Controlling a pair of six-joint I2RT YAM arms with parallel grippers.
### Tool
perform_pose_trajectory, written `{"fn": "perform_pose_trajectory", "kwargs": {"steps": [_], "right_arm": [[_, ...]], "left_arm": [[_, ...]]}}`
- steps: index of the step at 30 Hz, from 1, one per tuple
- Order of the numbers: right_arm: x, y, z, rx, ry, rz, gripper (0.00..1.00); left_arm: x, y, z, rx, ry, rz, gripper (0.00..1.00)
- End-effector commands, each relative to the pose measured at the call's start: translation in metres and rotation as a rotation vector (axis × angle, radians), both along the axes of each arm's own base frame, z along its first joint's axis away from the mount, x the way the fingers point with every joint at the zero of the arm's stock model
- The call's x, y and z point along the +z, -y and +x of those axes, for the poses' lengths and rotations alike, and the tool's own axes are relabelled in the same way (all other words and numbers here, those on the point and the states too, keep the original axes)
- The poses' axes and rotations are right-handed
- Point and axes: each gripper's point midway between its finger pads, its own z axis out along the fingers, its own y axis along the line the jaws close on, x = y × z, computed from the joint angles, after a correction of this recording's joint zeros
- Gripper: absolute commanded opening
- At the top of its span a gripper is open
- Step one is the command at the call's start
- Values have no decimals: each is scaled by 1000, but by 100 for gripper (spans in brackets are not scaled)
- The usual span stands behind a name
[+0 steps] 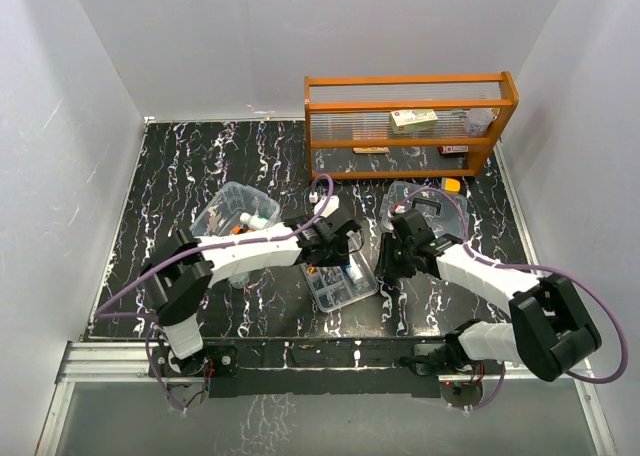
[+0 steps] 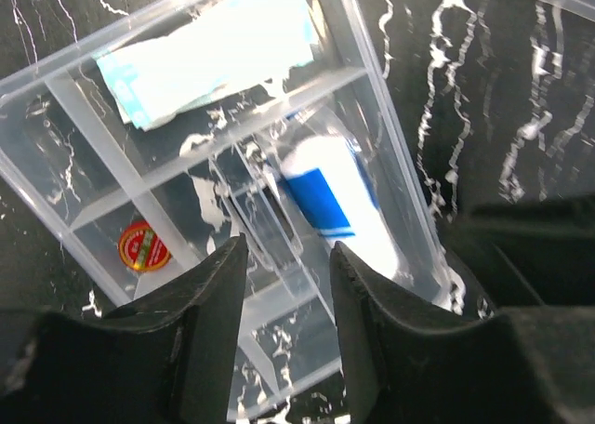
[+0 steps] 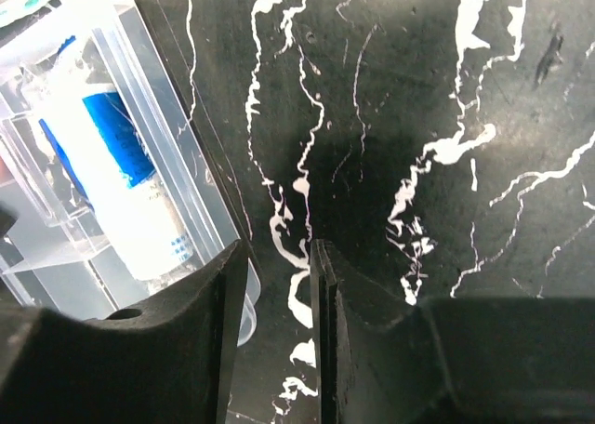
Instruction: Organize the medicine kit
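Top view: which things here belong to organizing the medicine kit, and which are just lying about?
Job: divided insert tray; blue-and-white tube and white packet in it; clear box holding small bottles; clear lid.
Lying about: orange wooden rack; green-and-white carton in it.

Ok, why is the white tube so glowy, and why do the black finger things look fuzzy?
Left wrist view: light bounces off the white tube and the clear tray, washing them out; the fingers sit too close to the lens, so they blur. Right wrist view: same blur, plus a dark shadow on the table. Top external view: even light, sharp.
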Motion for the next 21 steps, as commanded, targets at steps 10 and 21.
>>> {"fn": "perform_pose_trajectory", "kwargs": {"steps": [10, 21], "right_arm": [[24, 3, 11, -64, 132, 40, 31], [17, 7, 7, -88, 125, 41, 29]], "left_arm": [[-32, -18, 7, 105, -40, 227, 37], [-46, -12, -1, 82, -106, 253, 36]]}}
